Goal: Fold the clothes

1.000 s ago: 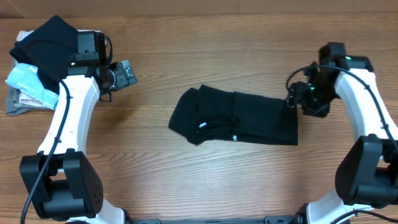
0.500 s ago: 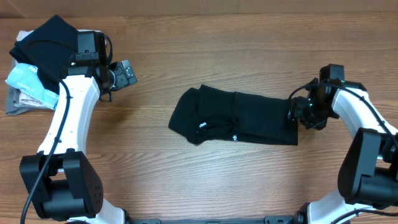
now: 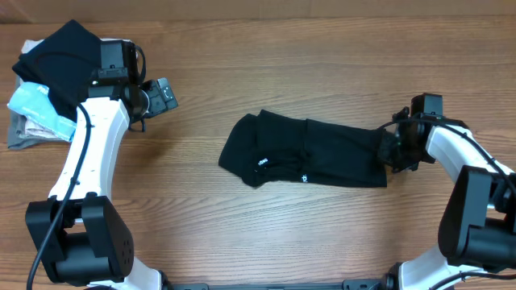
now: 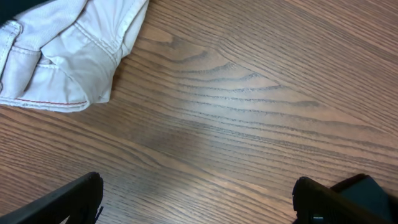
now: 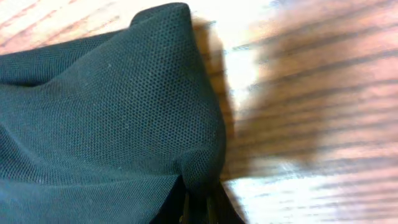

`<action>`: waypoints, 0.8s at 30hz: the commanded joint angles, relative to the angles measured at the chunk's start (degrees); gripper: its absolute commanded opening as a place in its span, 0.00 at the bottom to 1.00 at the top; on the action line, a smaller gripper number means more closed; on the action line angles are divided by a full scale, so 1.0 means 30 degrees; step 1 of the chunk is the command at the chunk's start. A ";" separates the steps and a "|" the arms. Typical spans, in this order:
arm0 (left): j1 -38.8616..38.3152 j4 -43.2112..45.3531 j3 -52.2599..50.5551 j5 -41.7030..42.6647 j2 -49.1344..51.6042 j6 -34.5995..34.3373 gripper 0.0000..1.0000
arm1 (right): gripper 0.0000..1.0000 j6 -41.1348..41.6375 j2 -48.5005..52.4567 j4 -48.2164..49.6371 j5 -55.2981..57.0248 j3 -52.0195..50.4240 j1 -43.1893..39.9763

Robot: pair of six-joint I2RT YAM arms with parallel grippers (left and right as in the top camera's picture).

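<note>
1. The black shirt (image 3: 306,157) lies in the middle of the counter (image 3: 322,64). It is gathered into a long band running left to right, with a small white tag showing near its left end.
2. The right pincer (image 3: 390,151) sits at the band's right edge, clamped on the fabric. The right wrist view shows a bunched corner of knit cloth drawn in between the fingers.
3. The left pincer (image 3: 165,95) hangs with its fingers wide apart and grips nothing. It is over bare wood beside the pile of folded garments (image 3: 36,113), well apart from the shirt.
4. We judge the step in hand to be carrying the right edge over toward the left end to halve the band.
5. To do it well, we lift only until the cloth clears the layers beneath. We then travel along the band's long axis and lay the edge down square.
6. The grip looks like a single point, so the rest of that edge may sag and trail, and a slow pace should help.
7. We cannot tell whether every layer is caught.
</note>
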 commanded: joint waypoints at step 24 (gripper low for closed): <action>0.0073 0.0051 0.0262 -0.0189 -0.0299 -0.0270 1.00 | 0.04 -0.0007 0.0007 -1.2575 0.0991 1.4163 -0.1778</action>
